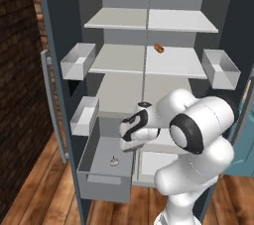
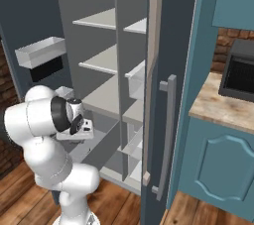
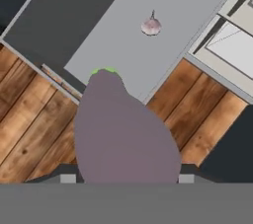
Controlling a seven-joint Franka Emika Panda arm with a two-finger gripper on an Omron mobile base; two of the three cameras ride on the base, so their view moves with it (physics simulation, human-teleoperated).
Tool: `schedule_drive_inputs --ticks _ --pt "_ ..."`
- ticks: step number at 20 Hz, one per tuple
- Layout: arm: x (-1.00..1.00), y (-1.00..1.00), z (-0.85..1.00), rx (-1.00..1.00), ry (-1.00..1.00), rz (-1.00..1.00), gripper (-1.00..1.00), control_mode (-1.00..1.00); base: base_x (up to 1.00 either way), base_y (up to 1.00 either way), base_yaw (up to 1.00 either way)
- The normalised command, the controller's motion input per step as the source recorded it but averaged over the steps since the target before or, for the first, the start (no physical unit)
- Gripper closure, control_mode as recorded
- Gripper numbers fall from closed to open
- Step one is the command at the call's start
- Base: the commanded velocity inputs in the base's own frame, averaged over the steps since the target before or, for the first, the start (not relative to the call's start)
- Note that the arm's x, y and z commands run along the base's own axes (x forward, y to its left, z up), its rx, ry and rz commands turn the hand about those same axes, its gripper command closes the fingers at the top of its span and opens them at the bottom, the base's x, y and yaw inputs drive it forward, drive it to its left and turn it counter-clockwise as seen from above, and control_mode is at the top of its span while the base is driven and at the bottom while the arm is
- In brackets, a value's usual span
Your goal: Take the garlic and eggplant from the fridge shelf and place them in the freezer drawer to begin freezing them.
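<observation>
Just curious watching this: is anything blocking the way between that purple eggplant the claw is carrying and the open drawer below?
Nothing visible does. The claw holds the eggplant above the open freezer drawer. The garlic already lies in it, off to one side.

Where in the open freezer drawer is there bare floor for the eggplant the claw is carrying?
The freezer drawer floor is nearly all bare. The garlic sits alone mid-floor, so free patches lie between it and every wall. The claw holds the eggplant over the drawer's front edge; nothing crowds it.

One garlic (image 3: 151,25), one eggplant (image 3: 123,129), one orange-red item (image 1: 159,47), four door bins (image 1: 78,61).
</observation>
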Motion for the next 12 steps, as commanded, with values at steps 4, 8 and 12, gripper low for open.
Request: schedule_drive_inputs --ticks 4,8,12 --pt "0.53 0.21 -0.51 0.02 -0.01 0.00 1.00 -1.00 0.00 0.00 0.00" --pt "0.32 0.35 -0.54 0.00 0.00 0.00 1.00 -1.00 0.00 0.00 0.00" --pt "0.28 0.45 -0.40 0.00 0.00 0.00 1.00 -1.00 0.00 0.00 0.00"
